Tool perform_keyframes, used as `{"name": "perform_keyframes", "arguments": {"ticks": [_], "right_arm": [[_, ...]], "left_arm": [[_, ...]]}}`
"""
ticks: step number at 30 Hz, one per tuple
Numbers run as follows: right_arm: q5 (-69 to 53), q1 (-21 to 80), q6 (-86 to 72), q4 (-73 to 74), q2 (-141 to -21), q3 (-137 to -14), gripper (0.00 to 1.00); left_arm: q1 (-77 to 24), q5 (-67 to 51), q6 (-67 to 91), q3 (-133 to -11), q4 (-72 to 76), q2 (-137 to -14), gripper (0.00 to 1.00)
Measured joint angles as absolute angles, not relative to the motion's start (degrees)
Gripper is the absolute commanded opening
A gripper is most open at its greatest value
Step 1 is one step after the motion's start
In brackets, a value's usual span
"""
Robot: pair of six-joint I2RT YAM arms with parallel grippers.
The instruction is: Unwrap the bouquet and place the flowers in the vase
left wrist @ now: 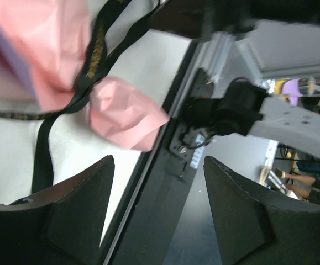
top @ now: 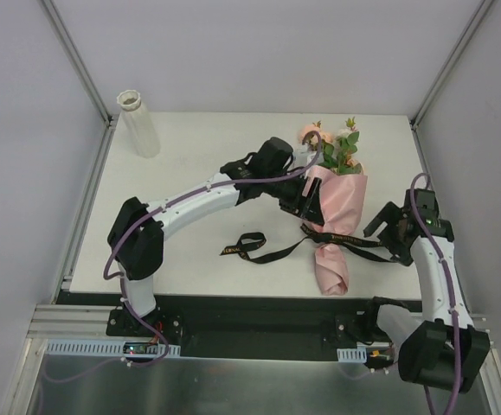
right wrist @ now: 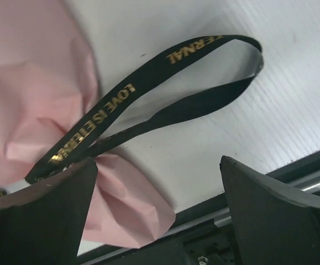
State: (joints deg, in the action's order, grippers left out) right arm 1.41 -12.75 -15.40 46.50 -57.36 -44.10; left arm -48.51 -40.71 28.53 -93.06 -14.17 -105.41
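wide apart and empty, the right gripper [right wrist: 158, 182] hangs over a black ribbon [right wrist: 121, 94] lettered in gold "love is eternal". the left gripper [left wrist: 158, 182] gapes empty too. the bouquet [top: 337, 220] lies wrapped on the table [top: 198, 156] between them; the vase [top: 139, 124] stands upright at the far left corner.

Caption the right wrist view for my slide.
Open right gripper over the black ribbon loop trailing from the pink-wrapped bouquet.

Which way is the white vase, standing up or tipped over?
Standing up. The vase stands on its base at the table's far left corner, mouth on top. Nothing sticks out of it.
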Motion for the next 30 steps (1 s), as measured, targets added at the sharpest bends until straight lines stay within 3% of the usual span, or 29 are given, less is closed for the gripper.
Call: {"name": "perform_keyframes", "arguments": {"ticks": [3,6,10,15,21,25,27,30], "right_arm": [[2.98,-4.99,-13.63,46.87,-55.13,-45.84,0.96],[1.89,2.11,-11.03,46.19,-52.23,-47.16,0.99],[-4.23,8.80,-6.94,43.24,-55.66,-47.64,0.83],[-9.85,10.98,-7.14,37.10,-66.35,-47.57,0.78],[-11.79,11.68,-10.90,30.70,-68.10,-44.93,0.69],[-11.25,12.82,-13.30,27.22,-69.43,-43.00,0.62],[-9.54,14.24,-13.65,26.28,-69.89,-42.39,0.59],[-6.61,16.27,-13.67,25.17,-70.78,-42.28,0.52]], "left_arm": [[-48.93,-38.33,27.29,-86.91,-13.80,-105.38,0.65],[-48.86,-36.88,26.57,-81.49,-13.58,-105.32,0.58],[-48.64,-36.84,26.81,-76.88,-11.44,-104.88,0.49],[-48.66,-36.77,28.14,-73.36,-6.61,-104.42,0.37],[-48.66,-34.87,30.55,-69.52,-1.43,-104.88,0.28],[-48.66,-33.82,31.11,-68.49,0.32,-106.28,0.15],[-48.66,-33.65,31.33,-68.49,0.82,-107.13,0.16],[-48.69,-32.62,31.81,-68.47,1.50,-108.57,0.34]]}}
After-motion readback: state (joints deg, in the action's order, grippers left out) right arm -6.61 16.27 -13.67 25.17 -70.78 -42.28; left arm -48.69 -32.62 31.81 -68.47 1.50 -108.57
